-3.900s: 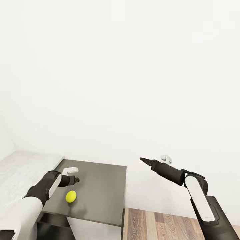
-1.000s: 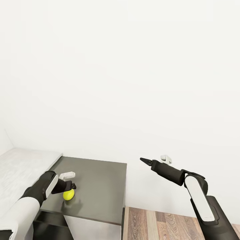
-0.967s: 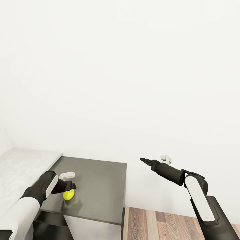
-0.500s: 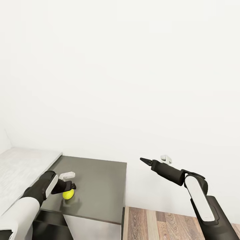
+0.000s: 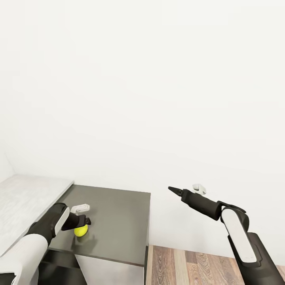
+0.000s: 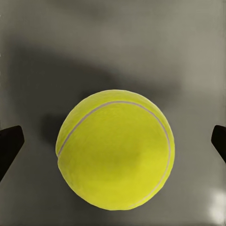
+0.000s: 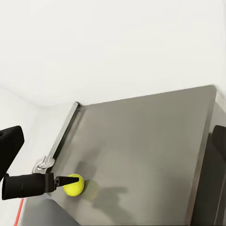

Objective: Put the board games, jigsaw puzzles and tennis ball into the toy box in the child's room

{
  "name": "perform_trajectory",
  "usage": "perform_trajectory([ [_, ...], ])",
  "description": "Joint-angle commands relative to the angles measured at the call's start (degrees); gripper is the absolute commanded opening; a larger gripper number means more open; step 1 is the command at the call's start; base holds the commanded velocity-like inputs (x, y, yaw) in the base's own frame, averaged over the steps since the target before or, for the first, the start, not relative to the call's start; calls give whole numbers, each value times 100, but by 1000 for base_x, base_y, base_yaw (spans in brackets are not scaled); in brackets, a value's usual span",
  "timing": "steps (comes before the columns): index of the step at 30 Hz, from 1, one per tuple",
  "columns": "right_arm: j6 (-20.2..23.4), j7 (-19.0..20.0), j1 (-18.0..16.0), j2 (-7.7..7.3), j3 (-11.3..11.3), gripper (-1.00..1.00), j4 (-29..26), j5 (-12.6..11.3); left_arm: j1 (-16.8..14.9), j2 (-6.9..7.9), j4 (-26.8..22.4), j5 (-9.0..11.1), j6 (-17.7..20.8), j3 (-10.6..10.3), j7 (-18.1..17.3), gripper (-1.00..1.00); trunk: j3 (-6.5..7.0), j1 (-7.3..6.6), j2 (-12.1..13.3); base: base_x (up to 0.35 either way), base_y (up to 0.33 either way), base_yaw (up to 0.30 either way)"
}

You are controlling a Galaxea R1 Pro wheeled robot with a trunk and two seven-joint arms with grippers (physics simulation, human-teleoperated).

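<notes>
Your left gripper straddles the small yellow-green tennis ball, jaws apart, ball resting unlifted on the dark grey bench. Right gripper hangs beside the bench, jaws apart. Boxing it remains.

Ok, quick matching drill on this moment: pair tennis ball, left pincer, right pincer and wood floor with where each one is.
Things:
1. tennis ball
2. left pincer
3. right pincer
4. wood floor

Places:
A. held in the air in front of the white wall
B. below, right of the desk
C. open, a finger on each side of the ball
D. resting on the dark grey desk top

Pairs: 1-D, 2-C, 3-A, 4-B
</notes>
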Motion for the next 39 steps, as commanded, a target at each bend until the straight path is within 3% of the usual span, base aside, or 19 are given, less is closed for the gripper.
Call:
perform_trajectory([
  [1, 43, 54, -5, 1, -16, 100, -1, 49, -3, 0, -5, 18, 29, 13, -4, 100, -7, 0, -5, 0, 0, 0],
  [7, 103, 55, -3, 1, -55, 100, -1, 49, -3, -7, -5, 18, 38, 10, -4, 100, -61, 66, -125, 0, 0, 0],
  [28, 115, 60, -1, 4, -68, 100, -1, 56, -3, -9, -5, 18, 117, 13, -4, 100, -61, 66, -125, 0, 0, 0],
  [29, 115, 60, -1, 3, -68, 100, -1, 55, -3, -9, -5, 18, 117, 13, -4, -100, -61, 66, -125, 0, 0, 0],
  [39, 115, 59, -2, 6, -68, 100, -1, 55, -3, -12, -5, 18, 117, 13, -10, -100, -61, 66, -125, 0, 0, 0],
])
